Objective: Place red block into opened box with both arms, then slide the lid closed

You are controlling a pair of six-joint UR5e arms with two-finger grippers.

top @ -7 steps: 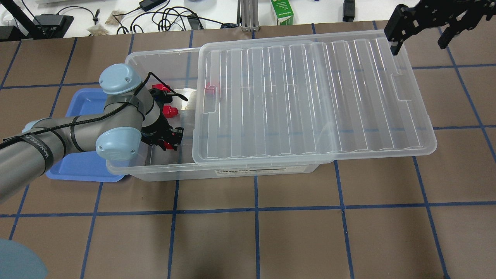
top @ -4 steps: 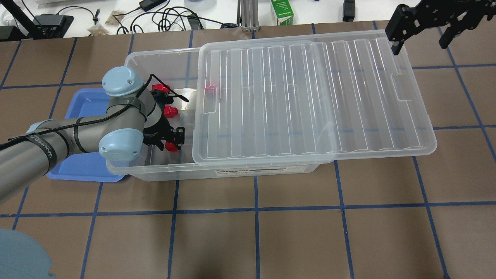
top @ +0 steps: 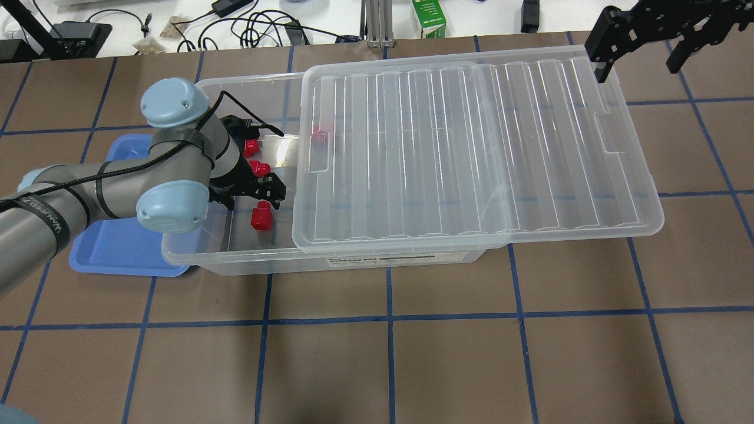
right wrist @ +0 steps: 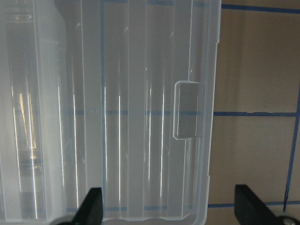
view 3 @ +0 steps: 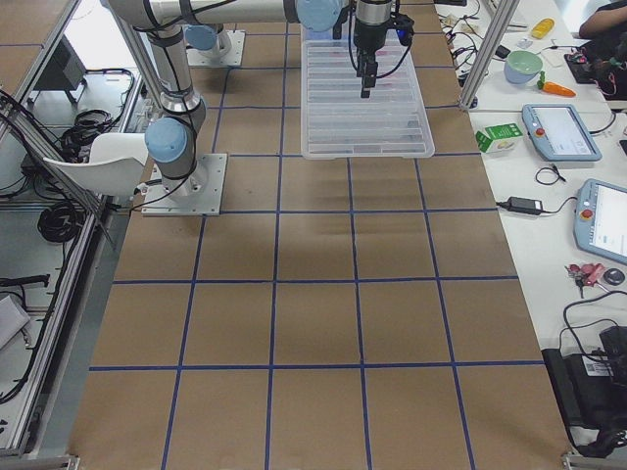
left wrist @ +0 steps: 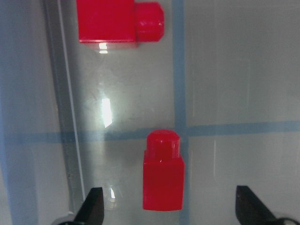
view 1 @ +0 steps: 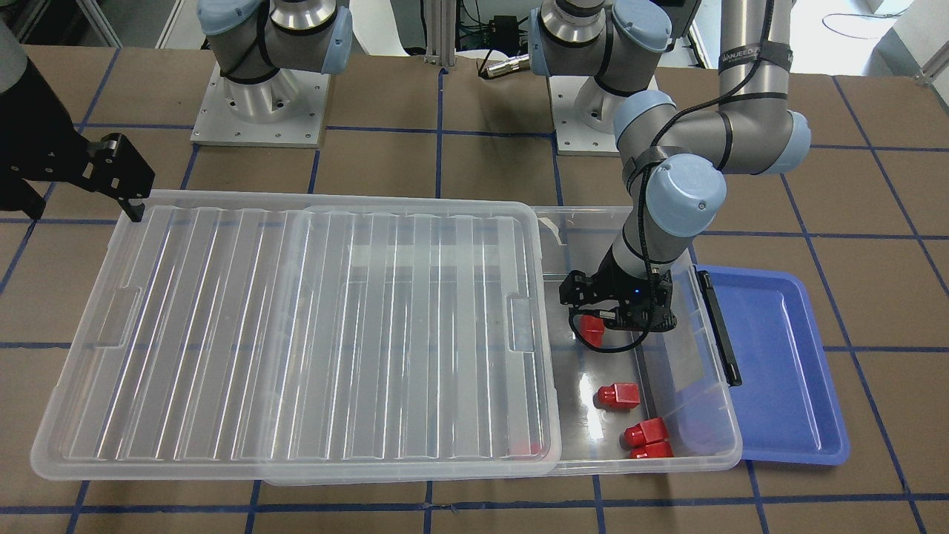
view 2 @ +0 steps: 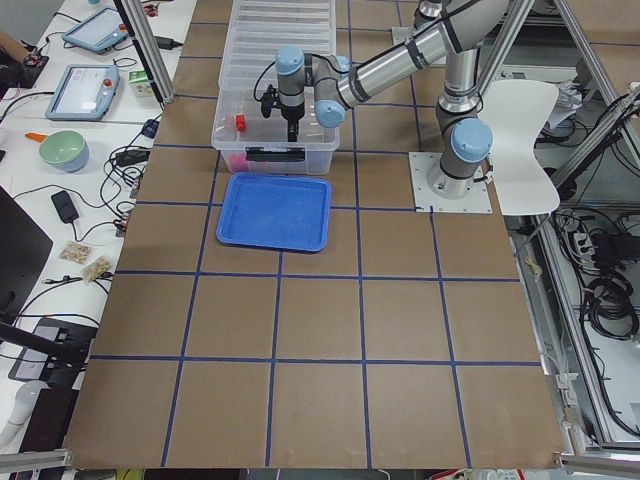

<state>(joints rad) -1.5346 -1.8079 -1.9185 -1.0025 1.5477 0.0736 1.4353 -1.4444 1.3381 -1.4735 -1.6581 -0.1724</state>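
A red block point(left wrist: 163, 173) lies on the floor of the clear box point(top: 235, 258), stub pointing away, between the spread fingers of my left gripper point(top: 259, 191), which is open and hovers just above it. The same block shows free below the fingers point(top: 260, 217) point(view 1: 592, 326). Several other red blocks point(view 1: 617, 396) rest in the box's uncovered end, one partly under the lid's edge. The ribbed lid point(top: 471, 147) covers most of the box and overhangs its right end. My right gripper point(top: 639, 59) hangs open above the lid's far right corner, holding nothing; its wrist view shows the lid's end notch point(right wrist: 186, 110).
A blue tray point(top: 118, 247) lies against the box's left end, beside the black latch bar point(view 1: 718, 326). Cables, a green carton point(top: 429, 17) and devices sit beyond the table's far edge. Brown table with blue grid lines runs in front of the box.
My left gripper opened and let go of the red block, which now lies on the box floor. The gripper drew back and up a little. The right arm has not moved.
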